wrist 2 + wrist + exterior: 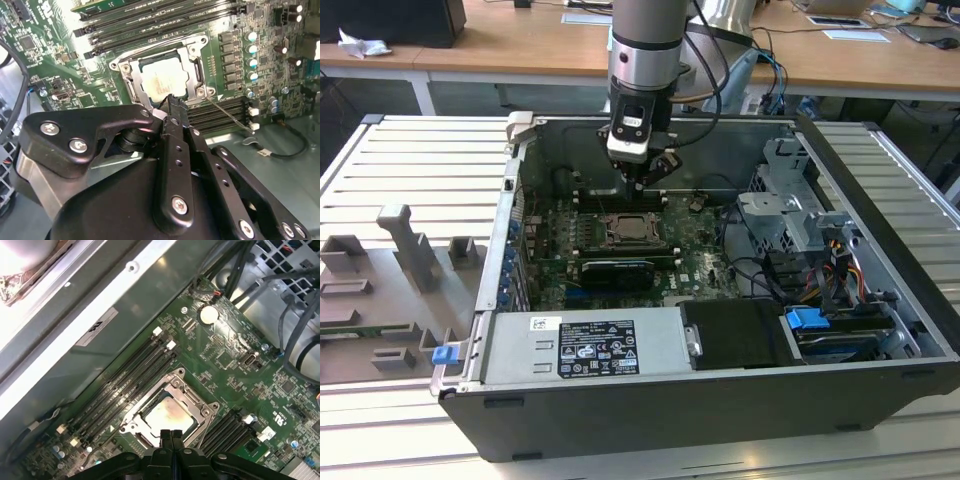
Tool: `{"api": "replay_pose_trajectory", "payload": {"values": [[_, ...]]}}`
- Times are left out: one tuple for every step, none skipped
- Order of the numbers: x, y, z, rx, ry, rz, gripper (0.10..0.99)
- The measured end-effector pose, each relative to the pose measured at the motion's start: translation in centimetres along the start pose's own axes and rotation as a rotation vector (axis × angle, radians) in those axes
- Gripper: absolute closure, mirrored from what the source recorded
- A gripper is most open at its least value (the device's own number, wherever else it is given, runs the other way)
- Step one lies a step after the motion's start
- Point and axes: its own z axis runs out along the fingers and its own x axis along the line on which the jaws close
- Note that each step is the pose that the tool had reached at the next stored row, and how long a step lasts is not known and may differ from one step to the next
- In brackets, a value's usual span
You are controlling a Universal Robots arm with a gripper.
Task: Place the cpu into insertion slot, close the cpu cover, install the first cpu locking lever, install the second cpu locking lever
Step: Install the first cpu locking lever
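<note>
The cpu [161,81] lies in the insertion slot [632,232] on the green board, its pale metal face [167,416] showing through the window. The cpu cover [196,64] lies flat over it as a silver frame [192,399]. One thin wire locking lever [227,115] sticks out from a corner of the socket across the board. Another lever [150,51] runs along the socket's edge by the memory slots. My gripper [171,434] is shut with nothing between its fingers. Its black tip [172,102] hovers just over one edge of the socket, and in the exterior view my gripper [646,180] hangs above the socket's far side.
Long black memory slots [127,385] flank the socket. The open case holds a silver power supply [590,345] at the front, a black card [616,270], a drive cage [790,215] and cables [840,265] at the exterior view's right. A grey fixture [410,255] stands outside, left.
</note>
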Motion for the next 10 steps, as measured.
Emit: {"api": "replay_pose_trajectory", "payload": {"values": [[0.0, 0.0, 0.0, 0.0, 0.0, -0.01, 0.98], [0.0, 0.0, 0.0, 0.0, -0.0001, -0.024, 0.98], [0.0, 0.0, 0.0, 0.0, -0.0001, -0.036, 0.98], [0.0, 0.0, 0.0, 0.0, -0.0002, -0.047, 0.98], [0.0, 0.0, 0.0, 0.0, -0.0002, -0.062, 0.98], [0.0, 0.0, 0.0, 0.0, -0.0002, -0.074, 0.98], [0.0, 0.0, 0.0, 0.0, -0.0003, -0.085, 0.98], [0.0, 0.0, 0.0, 0.0, -0.0004, -0.106, 0.98], [0.0, 0.0, 0.0, 0.0, -0.0004, -0.122, 0.98], [0.0, 0.0, 0.0, 0.0, -0.0005, -0.143, 0.98]]}}
